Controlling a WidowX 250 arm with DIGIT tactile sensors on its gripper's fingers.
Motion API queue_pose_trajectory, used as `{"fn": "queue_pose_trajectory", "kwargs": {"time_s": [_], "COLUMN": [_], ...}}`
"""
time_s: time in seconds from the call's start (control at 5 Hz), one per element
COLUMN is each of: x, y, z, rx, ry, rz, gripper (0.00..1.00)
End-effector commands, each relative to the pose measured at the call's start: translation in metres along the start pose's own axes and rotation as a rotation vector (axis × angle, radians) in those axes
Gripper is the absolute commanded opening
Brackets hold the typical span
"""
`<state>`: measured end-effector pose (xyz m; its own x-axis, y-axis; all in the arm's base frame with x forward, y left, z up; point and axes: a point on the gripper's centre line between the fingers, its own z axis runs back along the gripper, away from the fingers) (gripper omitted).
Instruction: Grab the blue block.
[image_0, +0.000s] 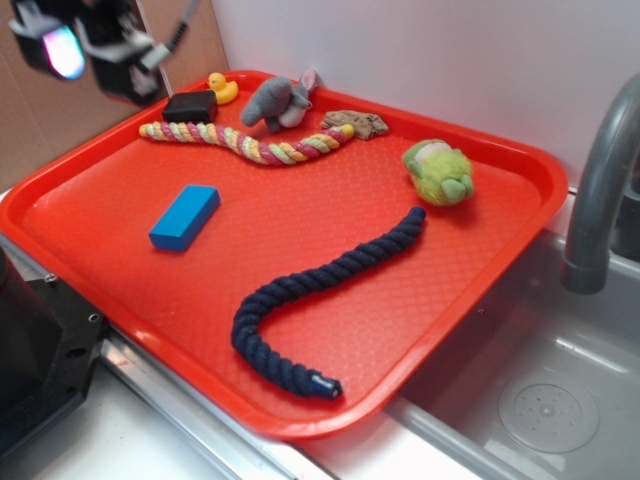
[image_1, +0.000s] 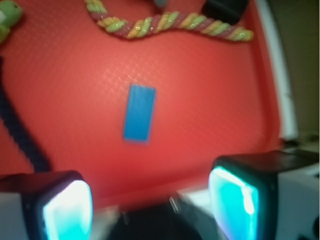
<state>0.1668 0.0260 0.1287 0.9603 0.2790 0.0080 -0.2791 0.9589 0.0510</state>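
spread empty fingers (image_1: 67, 212) hover above blue block (image_1: 139, 112); navy rope (image_0: 310, 290) lies nearby.

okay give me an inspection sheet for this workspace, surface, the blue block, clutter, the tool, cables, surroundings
Surface: red tray with a textured floor, on a metal counter beside a sink.
Job's things: blue block lies flat on the tray's left part, alone, nothing touching it.
Clutter: navy rope curving across the middle; multicolour rope along the back; black block, yellow duck, grey plush, brown scrap and green plush toward the back edge.
Tool: tool is open, empty, well above the tray; the block shows between its pads in the wrist view.
Cables: one grey cable at the arm.
Surroundings: sink basin, grey faucet, white wall behind.
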Motion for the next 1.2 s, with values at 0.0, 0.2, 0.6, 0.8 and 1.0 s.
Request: {"fn": "queue_pose_trajectory", "kwargs": {"time_s": [0.0,0.2,0.6,0.8,1.0], "x": [0.03,0.024,0.026,0.026,0.024], "y": [-0.001,-0.007,-0.015,-0.012,-0.008], "z": [-0.055,-0.068,-0.107,-0.114,-0.1], "rx": [0.009,-0.049,-0.047,-0.042,-0.062], "ry": [-0.146,-0.106,0.01,0.031,0.029], "rz": [0.122,0.138,0.154,0.144,0.102], "gripper": [1.0,1.0,1.0,0.14,0.0]}}
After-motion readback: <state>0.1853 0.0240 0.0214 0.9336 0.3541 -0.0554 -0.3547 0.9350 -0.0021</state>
